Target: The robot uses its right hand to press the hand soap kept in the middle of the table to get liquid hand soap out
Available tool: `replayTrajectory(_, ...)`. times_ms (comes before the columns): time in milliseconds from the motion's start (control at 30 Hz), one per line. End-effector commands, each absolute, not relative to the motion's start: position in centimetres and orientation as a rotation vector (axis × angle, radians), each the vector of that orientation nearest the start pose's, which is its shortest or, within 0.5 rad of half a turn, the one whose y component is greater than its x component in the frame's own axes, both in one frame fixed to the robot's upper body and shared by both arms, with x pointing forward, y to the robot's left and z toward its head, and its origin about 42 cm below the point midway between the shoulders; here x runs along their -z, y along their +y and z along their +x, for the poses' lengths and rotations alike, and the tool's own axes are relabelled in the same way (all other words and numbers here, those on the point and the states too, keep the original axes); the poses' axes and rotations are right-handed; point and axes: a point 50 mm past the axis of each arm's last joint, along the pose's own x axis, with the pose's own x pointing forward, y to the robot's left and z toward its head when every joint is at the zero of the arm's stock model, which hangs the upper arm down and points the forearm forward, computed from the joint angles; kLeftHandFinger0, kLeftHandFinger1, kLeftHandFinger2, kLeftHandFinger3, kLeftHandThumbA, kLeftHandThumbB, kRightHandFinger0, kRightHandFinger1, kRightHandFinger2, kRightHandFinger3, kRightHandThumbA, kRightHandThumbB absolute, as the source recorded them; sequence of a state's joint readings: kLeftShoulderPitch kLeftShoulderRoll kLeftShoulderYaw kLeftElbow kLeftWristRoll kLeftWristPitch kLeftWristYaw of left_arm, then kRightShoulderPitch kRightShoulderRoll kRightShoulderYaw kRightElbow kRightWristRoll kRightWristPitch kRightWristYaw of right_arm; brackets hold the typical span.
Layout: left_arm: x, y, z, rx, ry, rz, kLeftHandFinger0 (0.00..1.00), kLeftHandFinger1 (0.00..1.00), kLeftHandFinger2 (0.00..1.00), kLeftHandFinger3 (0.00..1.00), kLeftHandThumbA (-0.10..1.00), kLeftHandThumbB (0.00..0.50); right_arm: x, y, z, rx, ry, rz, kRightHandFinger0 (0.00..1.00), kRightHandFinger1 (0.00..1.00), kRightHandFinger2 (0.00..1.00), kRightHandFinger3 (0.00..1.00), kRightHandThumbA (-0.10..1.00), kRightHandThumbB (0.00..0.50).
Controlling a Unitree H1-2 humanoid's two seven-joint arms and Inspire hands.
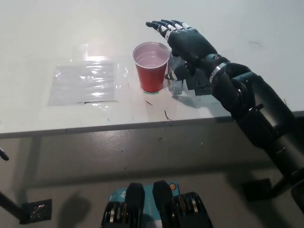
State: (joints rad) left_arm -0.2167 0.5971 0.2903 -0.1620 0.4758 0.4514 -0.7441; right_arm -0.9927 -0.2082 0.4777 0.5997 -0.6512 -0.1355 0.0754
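Observation:
A clear hand soap bottle [176, 85] stands on the white table [57, 33], just right of a red cup [152, 66]. Only its lower body shows; the pump head is hidden under my black right hand [187, 42]. That hand lies palm down over the top of the bottle, open, with its fingers stretched toward the far left past the cup's rim. Whether the palm touches the pump cannot be seen. Only a fingertip of my left hand is in view, at the left edge.
A clear plastic sheet [85, 83] lies flat on the table's left part. A dark square mat [203, 89] sits right of the bottle, mostly covered by my forearm. The table's front edge [118, 127] runs across the picture's middle, with grey floor below.

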Motion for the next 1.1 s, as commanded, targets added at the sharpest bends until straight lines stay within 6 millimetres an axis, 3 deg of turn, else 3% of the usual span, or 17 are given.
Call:
replayTrajectory(0,-27.6,43.7,32.6,0.076,0.318,0.896,1.0,1.0,1.0,0.87,1.0,0.131,-33.7,-8.5,51.5,-0.428,-0.678,-1.23,1.0,1.0,1.0,1.0,1.0,0.401)
replayTrajectory(100,-27.8,43.6,32.7,0.079,0.316,0.891,1.0,1.0,1.0,0.84,1.0,0.128,-32.3,-9.1,51.7,-0.445,-0.658,-1.25,1.0,1.0,1.0,1.0,1.0,0.403)
replayTrajectory(200,-27.9,43.6,32.8,0.083,0.319,0.888,1.0,1.0,1.0,0.87,1.0,0.118,-30.8,-9.9,51.7,-0.459,-0.619,-1.283,1.0,1.0,1.0,1.0,1.0,0.39)
replayTrajectory(500,-28.2,43.6,32.9,0.068,0.311,0.893,1.0,1.0,1.0,0.87,1.0,0.115,-29.2,-12.4,51.9,-0.46,-0.556,-1.277,1.0,1.0,1.0,1.0,1.0,0.413)
replayTrajectory(767,-28.2,43.5,32.9,0.063,0.31,0.895,1.0,1.0,1.0,0.85,1.0,0.126,-26.7,-12.4,51.1,-0.486,-0.518,-1.181,1.0,1.0,1.0,1.0,1.0,0.331)
replayTrajectory(867,-28.5,43.4,33.2,0.063,0.299,0.896,1.0,1.0,1.0,0.85,1.0,0.136,-25.9,-12.0,51.3,-0.508,-0.473,-1.141,1.0,1.0,1.0,1.0,1.0,0.328)
replayTrajectory(1033,-28.9,43.2,33.6,0.067,0.293,0.901,1.0,1.0,1.0,0.84,1.0,0.134,-24.8,-11.0,51.2,-0.542,-0.439,-1.101,1.0,1.0,1.0,1.0,1.0,0.37)
replayTrajectory(1067,-29.0,43.2,33.7,0.067,0.291,0.903,1.0,1.0,1.0,0.85,1.0,0.138,-24.6,-10.8,51.1,-0.55,-0.442,-1.085,1.0,1.0,1.0,1.0,1.0,0.352)
